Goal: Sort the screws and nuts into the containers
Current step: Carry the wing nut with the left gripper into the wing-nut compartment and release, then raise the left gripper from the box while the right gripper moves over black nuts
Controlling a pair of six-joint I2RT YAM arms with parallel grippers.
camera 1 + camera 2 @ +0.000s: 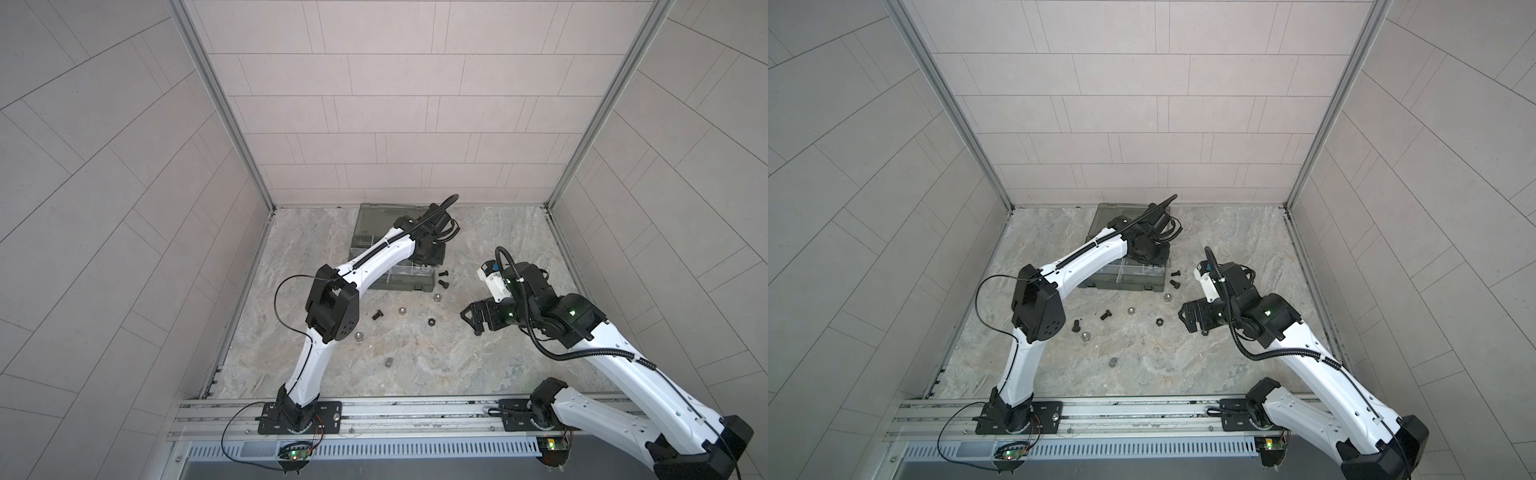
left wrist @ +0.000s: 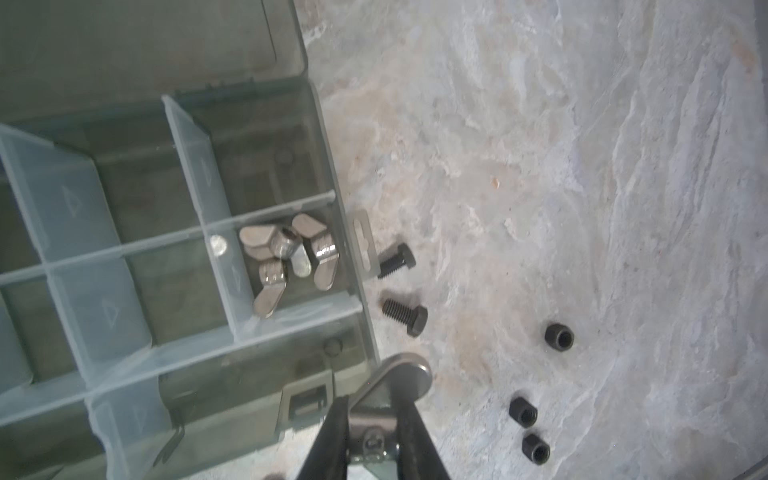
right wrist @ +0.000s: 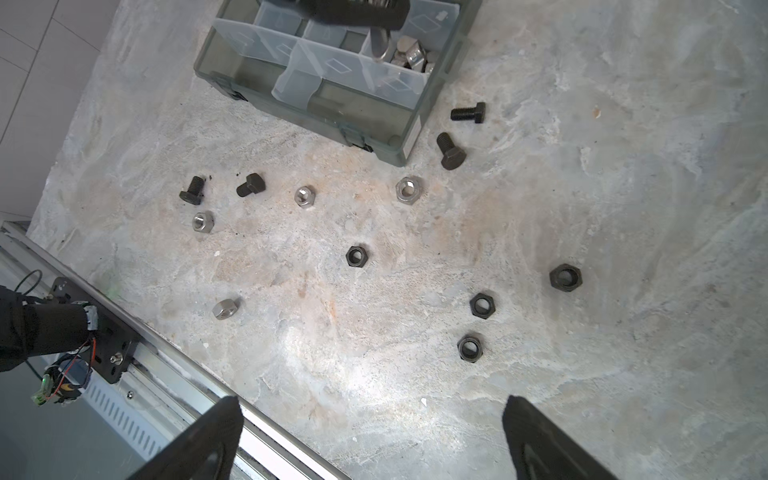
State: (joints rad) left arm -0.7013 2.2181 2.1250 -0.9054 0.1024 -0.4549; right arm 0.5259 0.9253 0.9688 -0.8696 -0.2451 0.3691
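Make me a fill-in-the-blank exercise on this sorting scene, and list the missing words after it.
1. At the organizer case, the left gripper is shut on a silver nut of the ____ kind.
2. The right gripper hangs above the table with its jaws ____.
3. The black screws lying on the table number ____.
4. The loose hex nuts on the table are either silver or ____.

Missing words: wing; open; four; black

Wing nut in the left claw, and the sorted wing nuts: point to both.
Held wing nut [image 2: 380, 384]: left wrist view, its flat wing.
Sorted wing nuts [image 2: 322, 254]: left wrist view, one nut's shiny hub.
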